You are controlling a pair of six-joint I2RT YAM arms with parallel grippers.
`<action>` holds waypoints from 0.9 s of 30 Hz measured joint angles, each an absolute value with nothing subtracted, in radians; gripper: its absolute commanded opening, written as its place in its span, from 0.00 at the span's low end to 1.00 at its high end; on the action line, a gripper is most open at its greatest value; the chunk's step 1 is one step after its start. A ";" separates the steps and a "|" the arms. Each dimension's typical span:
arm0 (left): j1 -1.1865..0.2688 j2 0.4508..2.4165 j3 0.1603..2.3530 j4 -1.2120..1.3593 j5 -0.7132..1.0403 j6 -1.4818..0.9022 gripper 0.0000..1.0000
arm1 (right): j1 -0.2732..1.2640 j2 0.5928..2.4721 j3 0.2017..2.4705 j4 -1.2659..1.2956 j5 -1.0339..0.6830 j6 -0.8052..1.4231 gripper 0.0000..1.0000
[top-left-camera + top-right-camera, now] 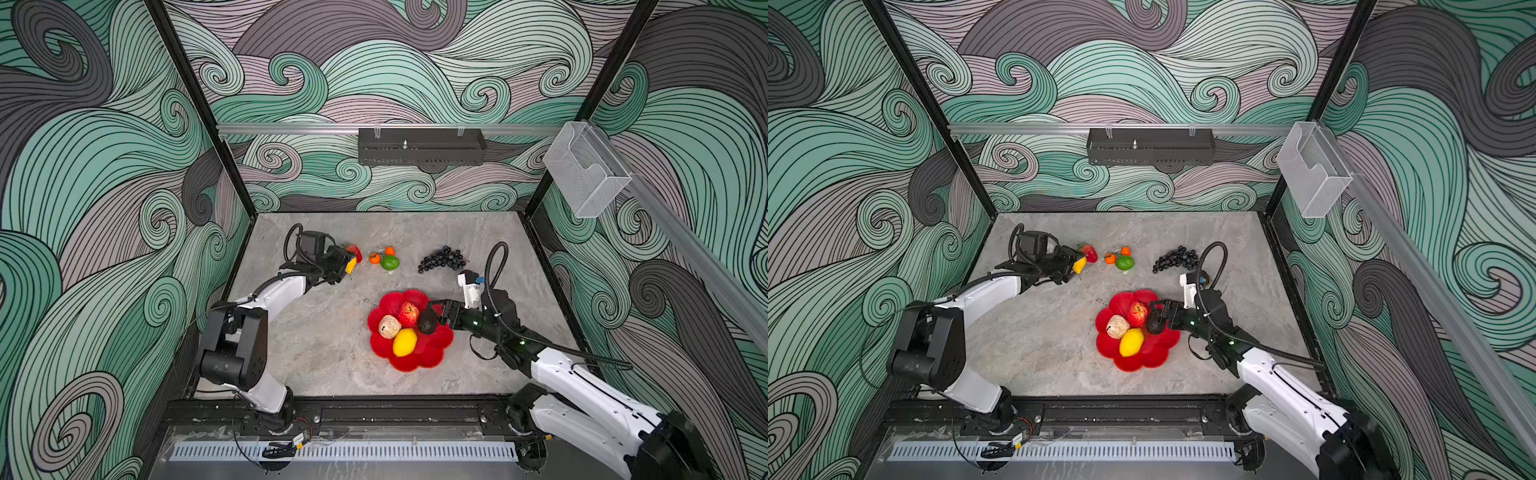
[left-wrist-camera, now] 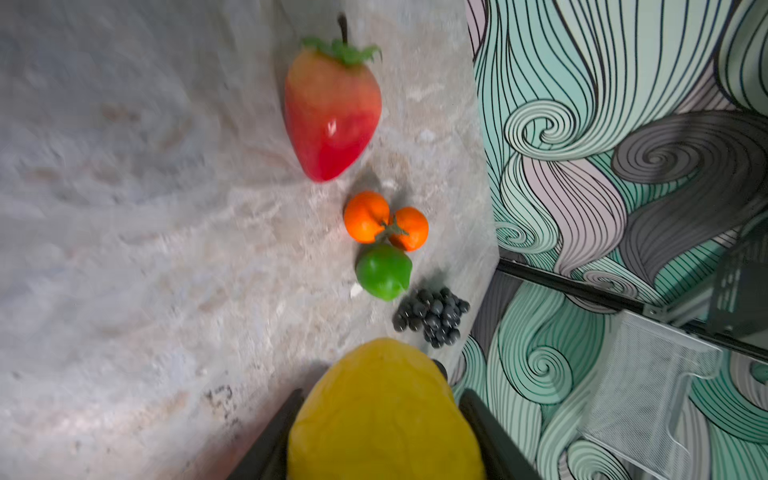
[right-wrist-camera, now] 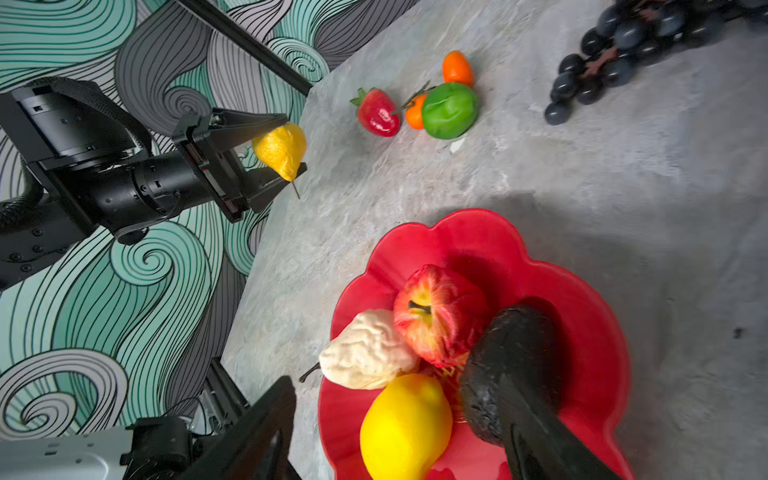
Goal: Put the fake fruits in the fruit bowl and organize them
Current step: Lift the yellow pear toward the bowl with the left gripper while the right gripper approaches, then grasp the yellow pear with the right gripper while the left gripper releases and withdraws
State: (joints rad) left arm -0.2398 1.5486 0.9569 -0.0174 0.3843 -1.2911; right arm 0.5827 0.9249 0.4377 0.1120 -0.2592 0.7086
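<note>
- Now, the left gripper (image 3: 296,143) is clamped on a yellow pear (image 3: 276,145) at the far left of the table (image 1: 316,332). The pear is gripped across its width, and its stem pokes out past one fingertip.
- Over to the right gripper (image 1: 432,312): it hangs over the bowl (image 1: 415,365) with jaws spread wide, gripping nothing. One finger hovers over the avocado (image 1: 426,325) and the other stands well clear.
- The bowl sits right of centre, toward the near edge, with four fruits huddled inside.
- The avocado is on the bowl's right side, its long axis running roughly far to near.
- The lemon (image 1: 404,342) is at the near side, its axis on a diagonal from near-left to far-right.
- The beige pear (image 1: 389,326) is on the left, with its stem aimed at the left rim.
- The apple (image 1: 409,312) is at the far side, stem up.
- Beyond the bowl, the strawberry (image 1: 354,250) lies just beside the left gripper, tip toward the oranges (image 1: 375,258) and leafy cap away from them.
- The lime (image 1: 390,262) touches the oranges.
- The grapes (image 1: 441,258) lie apart to the right, with the bunch stretched left to right.
</note>
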 measured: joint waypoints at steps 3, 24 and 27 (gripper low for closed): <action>-0.316 1.498 0.885 0.067 0.384 -1.401 0.55 | 0.640 0.966 0.436 0.188 -0.241 0.722 0.76; -0.662 1.419 0.739 0.265 0.291 -1.695 0.55 | 0.812 1.170 0.436 0.468 -0.112 0.726 0.51; -0.677 1.393 0.730 0.265 0.273 -1.701 0.55 | 0.819 1.185 0.436 0.487 -0.113 0.722 0.45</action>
State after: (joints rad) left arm -0.6773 1.3933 0.7296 0.2646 0.2733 -1.7012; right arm 0.8188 1.1847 0.4362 0.4870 -0.1135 0.7223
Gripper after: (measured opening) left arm 0.555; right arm 0.477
